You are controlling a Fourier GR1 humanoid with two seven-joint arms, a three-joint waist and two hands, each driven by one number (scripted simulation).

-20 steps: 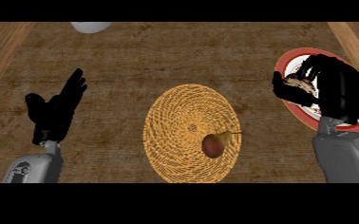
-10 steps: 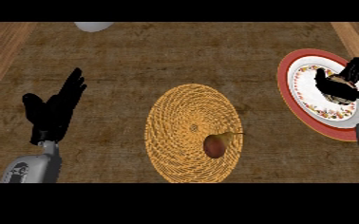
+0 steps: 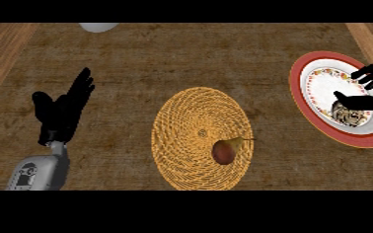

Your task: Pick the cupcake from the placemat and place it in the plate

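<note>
While the cupcake (image 3: 350, 113) sits inside the plate (image 3: 306, 96), on its white inner part toward the lower right, the right hand (image 3: 358, 100) shows only as black fingers and a thumb at the view's right edge. Its thumb lies just above the cupcake, touching or nearly touching its top, and another finger reaches across the plate's upper right rim; the fingers look spread and do not wrap the cupcake, so the hand reads as open.

Left of the plate, well apart from it, the round woven placemat (image 3: 193, 128) lies on the bench (image 3: 182, 54). A brownish pear (image 3: 224, 151) with a thin stem rests on the placemat's lower right part.

Far left of the placemat, the left hand (image 3: 62, 109) stands open with straight fingers pointing up, resting above its grey forearm (image 3: 36, 170), holding nothing.

Up and to the left of the placemat, at the bench's far edge, part of a pale round thing (image 3: 98, 26) shows; what it is cannot be told.
</note>
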